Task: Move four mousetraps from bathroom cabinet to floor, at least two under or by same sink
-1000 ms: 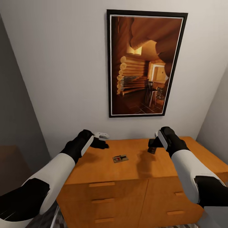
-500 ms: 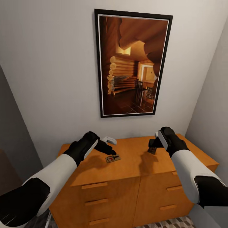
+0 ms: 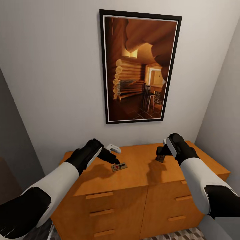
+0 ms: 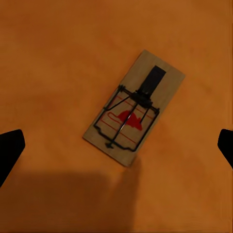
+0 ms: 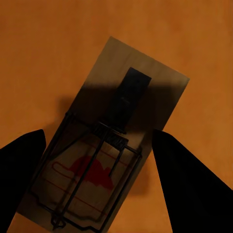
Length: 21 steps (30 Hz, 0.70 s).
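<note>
Orange-brown cabinet (image 3: 133, 180) — tan, red-marked mousetrap (image 4: 134, 108)

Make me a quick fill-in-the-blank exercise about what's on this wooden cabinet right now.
1. The left gripper hovers over a mousetrap lying flat on the ____.
2. The left gripper's fingers are spread ____.
3. The right gripper is closed on a second ____.
4. On the wall above the cabinet hangs a framed ____.

Missing words: cabinet top; open; mousetrap; picture

I count two small flat brown wooden mousetraps (image 3: 119, 166) (image 5: 104, 145). One orange-brown wooden cabinet (image 3: 140, 196), six bar handles on it. One framed cabin picture (image 3: 140, 68).
</note>
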Tool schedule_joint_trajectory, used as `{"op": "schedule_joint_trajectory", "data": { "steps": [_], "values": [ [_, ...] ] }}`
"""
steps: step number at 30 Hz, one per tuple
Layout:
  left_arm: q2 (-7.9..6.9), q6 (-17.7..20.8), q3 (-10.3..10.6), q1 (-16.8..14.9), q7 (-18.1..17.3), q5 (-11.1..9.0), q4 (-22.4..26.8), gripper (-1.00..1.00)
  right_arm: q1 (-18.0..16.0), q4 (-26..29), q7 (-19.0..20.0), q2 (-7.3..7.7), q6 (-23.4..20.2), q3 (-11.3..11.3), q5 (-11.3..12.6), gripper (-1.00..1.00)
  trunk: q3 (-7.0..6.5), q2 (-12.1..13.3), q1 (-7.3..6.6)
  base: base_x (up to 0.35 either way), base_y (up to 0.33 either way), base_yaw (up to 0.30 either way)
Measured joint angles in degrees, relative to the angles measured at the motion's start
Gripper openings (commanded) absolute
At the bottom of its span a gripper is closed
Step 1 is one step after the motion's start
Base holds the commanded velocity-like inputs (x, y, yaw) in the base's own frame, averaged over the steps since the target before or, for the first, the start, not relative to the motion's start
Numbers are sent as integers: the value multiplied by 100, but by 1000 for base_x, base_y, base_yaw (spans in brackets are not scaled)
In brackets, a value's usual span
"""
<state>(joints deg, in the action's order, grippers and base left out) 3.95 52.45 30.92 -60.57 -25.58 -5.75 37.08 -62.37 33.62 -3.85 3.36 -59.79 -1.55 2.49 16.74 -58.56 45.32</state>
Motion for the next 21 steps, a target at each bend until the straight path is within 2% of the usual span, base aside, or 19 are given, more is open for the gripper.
{"op": "schedule_joint_trajectory", "data": {
  "steps": [4, 8, 13, 21],
  "values": [
    [1, 30, 2, 1, 14, 220, 1, 100, 0, -1, -1, 0, 0, 0, 0, -100, 0, 0, -1, 61, 0, 0],
    [13, 41, 2, 1, 24, 385, -2, 100, 0, -1, -2, 0, 0, 0, 0, -100, 0, 0, -3, 230, 0, 0],
    [19, 41, 15, 1, 30, 457, 7, 100, 0, -8, -2, 0, 0, -4, 0, -100, 0, 0, -1, 139, 0, 0],
    [25, 40, 30, 1, 42, 478, -1, 100, 0, -17, -4, 3, 0, -14, -1, -100, 0, 0, 0, 24, 0, 0]
  ]
}}
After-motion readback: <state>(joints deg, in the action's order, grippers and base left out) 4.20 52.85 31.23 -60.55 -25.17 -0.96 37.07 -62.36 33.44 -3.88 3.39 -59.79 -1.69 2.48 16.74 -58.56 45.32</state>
